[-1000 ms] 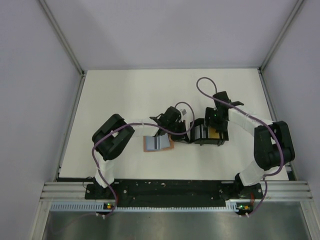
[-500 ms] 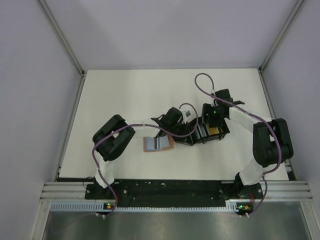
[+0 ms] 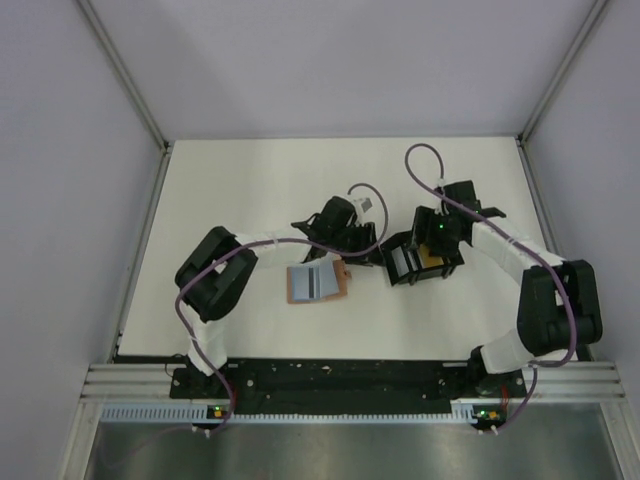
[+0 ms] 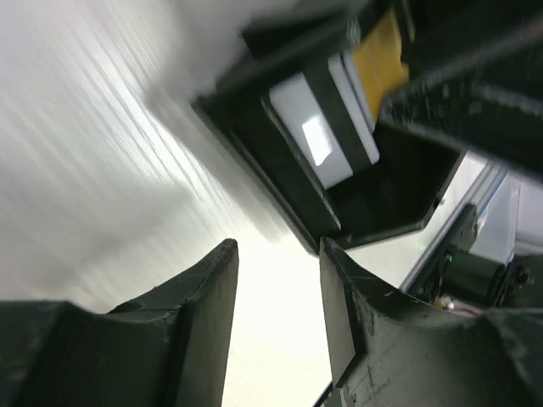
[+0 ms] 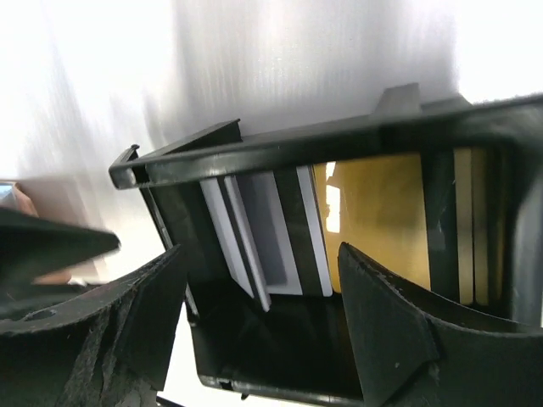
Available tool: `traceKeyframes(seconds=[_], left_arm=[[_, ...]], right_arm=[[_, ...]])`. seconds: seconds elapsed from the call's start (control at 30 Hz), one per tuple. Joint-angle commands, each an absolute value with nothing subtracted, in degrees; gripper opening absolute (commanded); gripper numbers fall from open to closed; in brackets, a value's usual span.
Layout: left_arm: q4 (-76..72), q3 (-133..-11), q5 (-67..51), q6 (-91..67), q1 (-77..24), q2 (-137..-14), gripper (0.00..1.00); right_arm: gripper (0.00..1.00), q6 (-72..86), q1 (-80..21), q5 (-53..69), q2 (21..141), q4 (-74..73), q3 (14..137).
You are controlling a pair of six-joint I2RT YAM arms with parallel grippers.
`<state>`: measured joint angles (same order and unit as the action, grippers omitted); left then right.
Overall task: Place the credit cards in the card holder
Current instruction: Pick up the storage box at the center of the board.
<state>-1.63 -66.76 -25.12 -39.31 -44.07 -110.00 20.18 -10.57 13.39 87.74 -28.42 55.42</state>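
The card holder [image 3: 317, 283] lies flat on the table, tan-brown with a blue-grey face up. To its right stands a black tray [image 3: 393, 250] with the credit cards leaning inside it, pale light-blue cards [image 3: 402, 263] [image 5: 265, 233] and a yellow-orange one [image 3: 430, 262] [image 5: 377, 216]. My left gripper [image 3: 368, 248] [image 4: 277, 248] is open just left of the tray, with only bare table between its fingers. The right gripper [image 3: 438, 240] [image 5: 259, 267] hangs open over the tray, its fingers [image 5: 382, 322] spread above the cards and touching none that I can see.
The tray's raised rim [image 5: 280, 144] runs across in front of the right fingers. The left arm's purple cable [image 3: 290, 243] loops above the card holder. White walls with metal rails [image 3: 140, 240] close in the table on three sides.
The left gripper has gone from shut to open and risen a little. The right arm has risen a little above the tray.
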Motion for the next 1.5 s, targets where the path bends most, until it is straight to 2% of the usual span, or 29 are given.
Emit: traceKeyframes(seconds=[0.0, 0.07, 0.27, 0.43, 0.77, 0.83, 1.1, 1.47], left_arm=[[-1.2, -73.3, -22.2, -36.8, -41.1, -108.5, 0.5], [-1.0, -75.7, -22.2, -35.1, -40.4, -110.2, 0.54], [-1.0, -81.0, -28.7, -32.7, -39.3, -116.4, 0.56], [-1.8, -78.5, -30.0, -33.3, -39.5, -117.1, 0.56], [-4.9, -78.7, -33.3, -34.2, -41.3, -120.2, 0.55], [-5.4, -78.6, -33.6, -35.1, -42.3, -120.6, 0.54], [-7.7, -70.8, -31.6, -38.0, -45.3, -117.6, 0.34], [-6.8, -67.9, -26.7, -37.9, -45.0, -113.1, 0.27]], right_arm=[[0.72, 24.3, -10.0, 8.9, 81.2, -30.7, 53.0], [0.73, 25.4, -10.0, 6.9, 80.0, -32.5, 52.3], [0.76, 25.7, -10.0, 5.0, 80.3, -32.6, 51.0], [0.75, 23.0, -10.0, 10.6, 84.5, -30.1, 53.1], [0.75, 19.9, -10.0, 10.3, 92.6, -28.8, 58.1], [0.75, 18.6, -10.0, 12.8, 93.5, -27.3, 58.6], [0.75, 14.0, -9.9, 23.1, 97.6, -25.5, 61.5], [0.75, 14.9, -10.0, 5.2, 86.5, -29.3, 61.1]])
